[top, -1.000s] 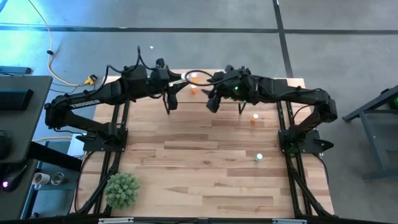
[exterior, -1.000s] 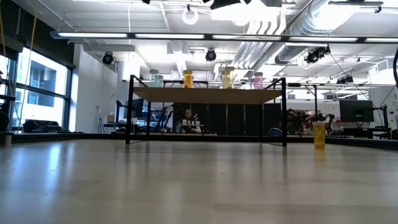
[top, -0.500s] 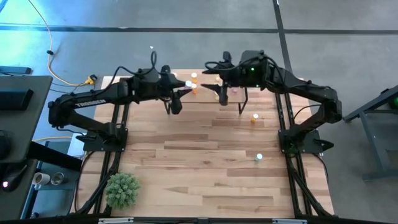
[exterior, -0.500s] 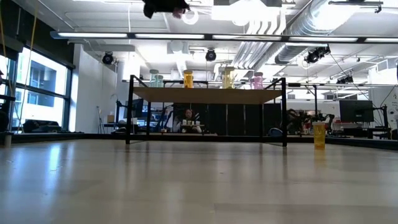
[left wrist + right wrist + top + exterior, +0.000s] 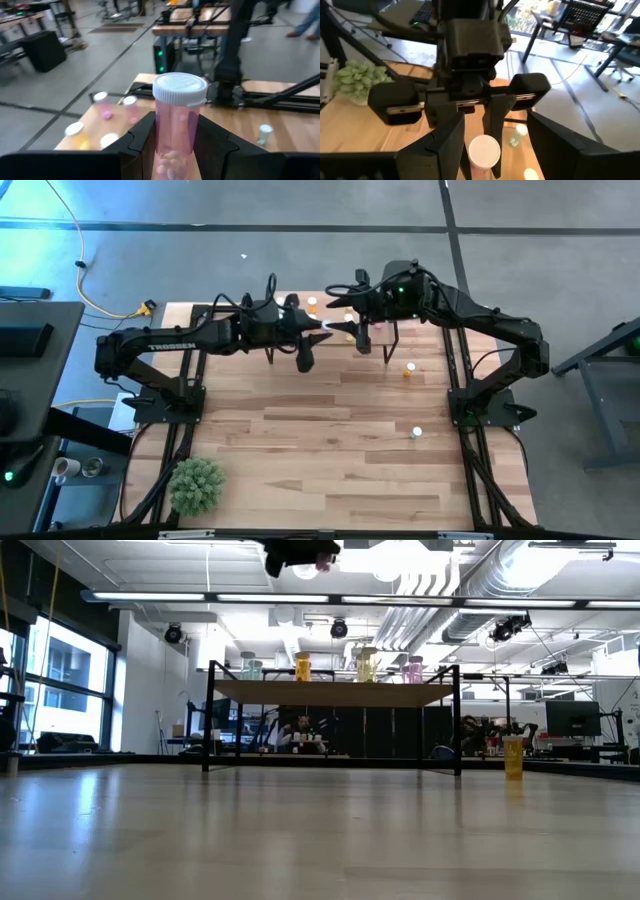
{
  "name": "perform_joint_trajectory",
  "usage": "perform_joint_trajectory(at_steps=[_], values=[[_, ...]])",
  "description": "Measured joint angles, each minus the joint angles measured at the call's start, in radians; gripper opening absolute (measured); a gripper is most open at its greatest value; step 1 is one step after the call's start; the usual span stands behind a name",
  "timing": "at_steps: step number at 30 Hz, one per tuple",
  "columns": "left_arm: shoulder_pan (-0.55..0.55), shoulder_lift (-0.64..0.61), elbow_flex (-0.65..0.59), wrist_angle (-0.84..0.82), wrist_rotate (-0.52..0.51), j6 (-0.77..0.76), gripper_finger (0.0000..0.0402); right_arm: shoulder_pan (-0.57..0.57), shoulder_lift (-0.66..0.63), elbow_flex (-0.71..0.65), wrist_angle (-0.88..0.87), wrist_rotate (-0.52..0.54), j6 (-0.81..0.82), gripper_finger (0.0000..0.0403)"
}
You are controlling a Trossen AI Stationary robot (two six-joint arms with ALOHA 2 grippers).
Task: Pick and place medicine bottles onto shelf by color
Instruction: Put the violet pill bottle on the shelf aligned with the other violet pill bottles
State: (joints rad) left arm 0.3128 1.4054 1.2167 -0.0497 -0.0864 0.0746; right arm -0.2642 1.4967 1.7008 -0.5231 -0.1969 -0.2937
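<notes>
We find the left gripper (image 5: 172,145) closed on a pink bottle (image 5: 176,125), its two fingers (image 5: 141,142) pressing the translucent body from either side below the white cap (image 5: 180,90), with small pills visible in the bottom of the bottle. In the high view this left gripper (image 5: 322,330) is held in the air near the far edge of the bench (image 5: 330,440), close to the shelf (image 5: 335,693). The right gripper (image 5: 492,150) stands directly opposite, its fingers spread wide with nothing between them, and the capped bottle sits just in front of them; we judge a hand-over between the arms to be possible, though contact is not shown. On the shelf, the low view shows bottles already standing in a row: green (image 5: 251,668), orange (image 5: 302,667), yellow (image 5: 367,665) and pink (image 5: 413,669). An orange bottle (image 5: 514,757) remains on the bench to the right of the shelf, and another bottle (image 5: 416,433) stands farther forward. We judge the bottle to be light, rigid and smooth-walled, hence liable to slip or tip; any grip is best taken on the body at mid-height, square across it, leaving the cap free.
</notes>
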Motion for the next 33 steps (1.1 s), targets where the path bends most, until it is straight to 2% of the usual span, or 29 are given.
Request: perform_joint_trajectory(at_steps=[3, 11, 22, 33], values=[[-0.002, 0.006, 0.000, 0.028, 0.049, 0.008, 0.0101, 0.000, 0.000, 0.000, -0.020, -0.041, 0.010, 0.0206], [-0.002, 0.006, 0.000, 0.085, 0.049, 0.008, 0.0101, 0.001, 0.000, 0.000, -0.019, -0.050, 0.073, 0.0206], [-0.002, 0.006, 0.000, 0.139, 0.050, 0.018, 0.0101, 0.001, 0.003, 0.000, -0.020, -0.050, 0.076, 0.0205], [-0.006, 0.004, 0.000, 0.181, 0.050, 0.042, 0.0101, 0.001, 0.004, 0.000, -0.019, -0.050, 0.076, 0.0148]])
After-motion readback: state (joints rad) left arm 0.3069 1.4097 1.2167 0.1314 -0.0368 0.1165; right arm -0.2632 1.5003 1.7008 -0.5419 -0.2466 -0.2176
